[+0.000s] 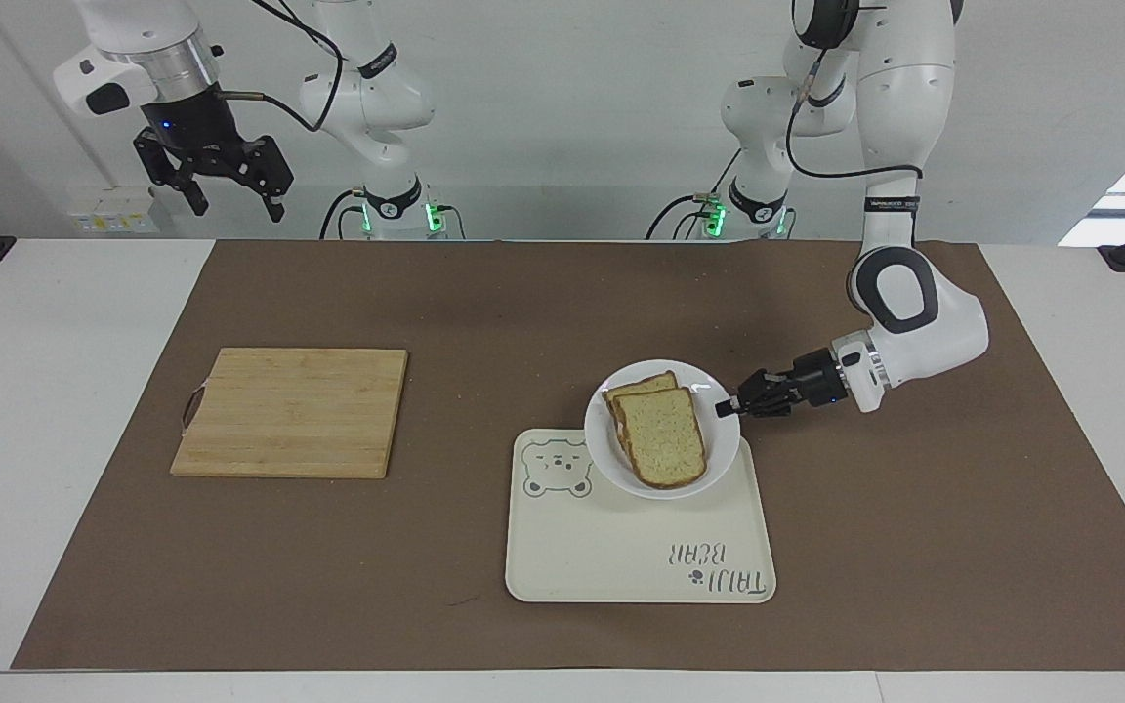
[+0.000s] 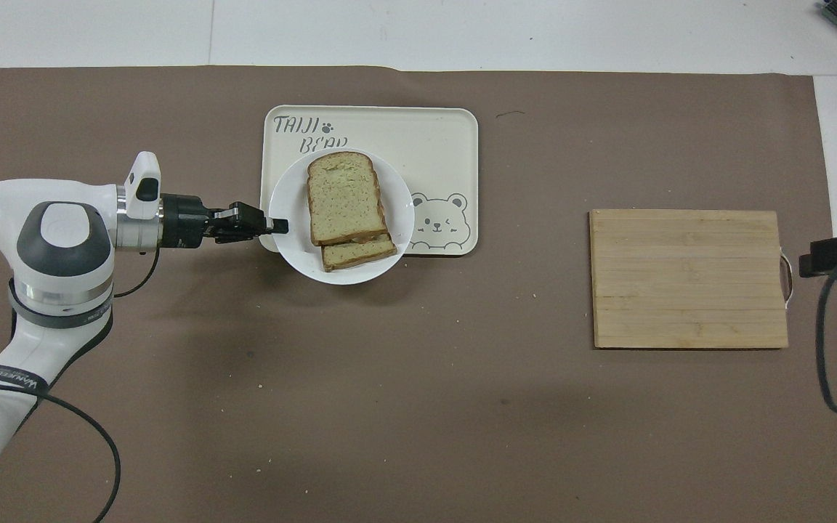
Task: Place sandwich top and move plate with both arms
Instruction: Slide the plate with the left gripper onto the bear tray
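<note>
Here, brown mat [image 1: 484, 293] covers white table [image 1: 64, 322] before a pale wall [image 1: 562, 117].

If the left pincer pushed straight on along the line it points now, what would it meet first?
The left pincer is shut on the plate's rim and points across it, so the sandwich top comes first. Whether it would strike the bread's crust or slide beneath is unclear, since the plate's height over the tray cannot be read.

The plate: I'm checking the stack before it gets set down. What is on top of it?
On the plate, held by the left gripper, lies the sandwich top over a second slice. Only that slice's edge shows; any filling between them is covered.
</note>
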`<action>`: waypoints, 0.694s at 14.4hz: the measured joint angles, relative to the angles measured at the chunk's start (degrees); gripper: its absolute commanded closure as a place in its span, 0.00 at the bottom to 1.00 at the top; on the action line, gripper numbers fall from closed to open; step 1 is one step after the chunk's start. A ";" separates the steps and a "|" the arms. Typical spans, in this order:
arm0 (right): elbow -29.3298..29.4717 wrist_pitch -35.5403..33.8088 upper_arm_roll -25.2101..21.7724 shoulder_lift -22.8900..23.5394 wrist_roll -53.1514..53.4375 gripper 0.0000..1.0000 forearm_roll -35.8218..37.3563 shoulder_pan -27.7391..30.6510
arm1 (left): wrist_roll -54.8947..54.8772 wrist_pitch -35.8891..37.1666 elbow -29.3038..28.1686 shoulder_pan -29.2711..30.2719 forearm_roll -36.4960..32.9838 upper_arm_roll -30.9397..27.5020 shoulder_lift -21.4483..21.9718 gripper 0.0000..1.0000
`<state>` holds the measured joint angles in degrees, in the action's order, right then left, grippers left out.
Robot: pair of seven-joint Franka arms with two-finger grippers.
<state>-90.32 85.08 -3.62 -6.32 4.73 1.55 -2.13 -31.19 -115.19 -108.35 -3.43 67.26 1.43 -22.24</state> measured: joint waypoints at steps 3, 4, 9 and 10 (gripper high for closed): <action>-0.01 0.00 0.00 0.00 0.00 0.00 0.00 0.00 | 3.75 -1.69 6.64 -0.01 0.43 0.34 -5.31 1.00; -0.02 0.00 0.00 0.00 0.00 0.00 0.00 0.00 | 4.90 -2.41 8.62 -0.02 0.43 0.48 -6.74 1.00; -0.07 0.00 0.00 0.00 0.00 0.00 0.00 0.00 | 5.69 -7.85 11.46 -1.51 0.52 1.76 -10.70 1.00; -0.07 0.00 0.00 0.00 0.00 0.00 0.00 0.00 | 5.86 -9.03 11.57 -2.53 0.61 1.87 -10.73 1.00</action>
<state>-90.39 85.08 -3.62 -6.32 4.73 1.55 -2.13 -25.32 -124.22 -96.78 -5.96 67.87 3.30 -32.97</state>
